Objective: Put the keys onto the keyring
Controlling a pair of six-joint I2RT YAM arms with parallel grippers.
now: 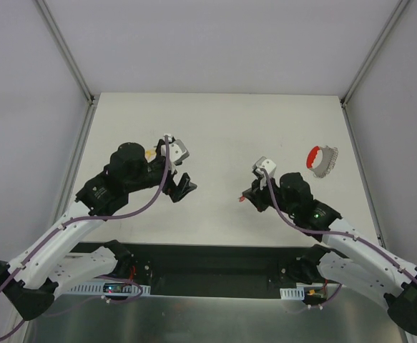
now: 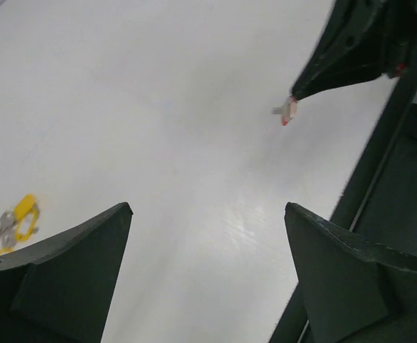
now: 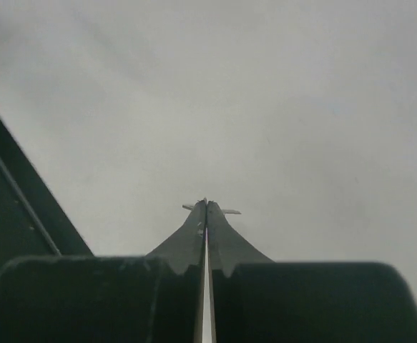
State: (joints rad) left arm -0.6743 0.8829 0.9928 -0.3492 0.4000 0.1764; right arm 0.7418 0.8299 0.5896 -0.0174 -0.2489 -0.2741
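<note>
- The white table (image 1: 215, 128) carries everything. The keyring (image 1: 322, 161), a loop that is half red crescent and half grey ribbed coil, lies flat on its far right part and is touched by nothing.
- The left arm (image 1: 115, 186) reaches in well to the left of the keyring, with a purple cable running along it.
- The right arm (image 1: 315, 214) bends in on the near side of the keyring, its wrist closest to the loop but apart from it.
- The left gripper (image 1: 184, 187) is far to the left of the keyring. In its wrist view, its fingers (image 2: 72, 271) are spread wide with only bare table between them.
- The right gripper (image 1: 245, 198) sits left of the keyring and nearer the arm bases. Its fingers (image 3: 194, 236) are pressed almost together, pinching a small key (image 3: 207, 209) at their tips.
- A bunch of keys with a yellow tag (image 2: 18, 221) lies on the table far left of the keyring, just beside the left arm's wrist.
- The pinched key (image 2: 287, 111) looks silvery with a red end. It sticks out below the fingertips, well apart from the keyring.
</note>
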